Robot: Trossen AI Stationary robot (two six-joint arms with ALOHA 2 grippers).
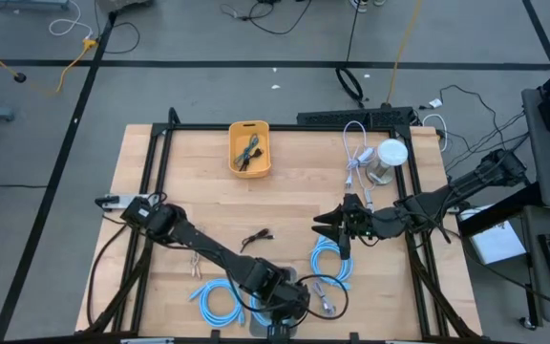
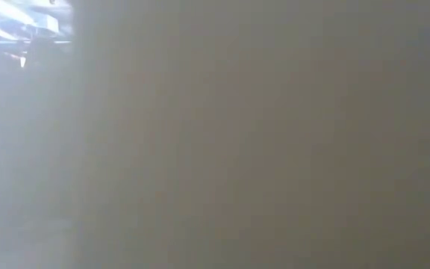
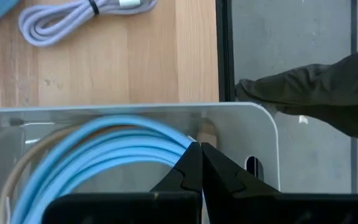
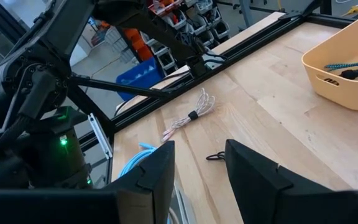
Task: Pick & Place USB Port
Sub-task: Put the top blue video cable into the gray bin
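Bare wood lies open across the middle of the bench (image 1: 199, 191), between the yellow bin (image 1: 249, 148) at the far side and the small dark cable (image 1: 256, 237) lying alone. The near edge is crowded: blue cable coils (image 1: 216, 301) and (image 1: 330, 263), a pale bundled cable (image 1: 195, 268) and the left arm (image 1: 208, 250) lying diagonally across the approach. At far right, a white cable (image 1: 356, 153) and a white-lidded container (image 1: 387, 161) stand close together. The right arm (image 1: 428, 205) spans the right side. The low view is mostly blocked.
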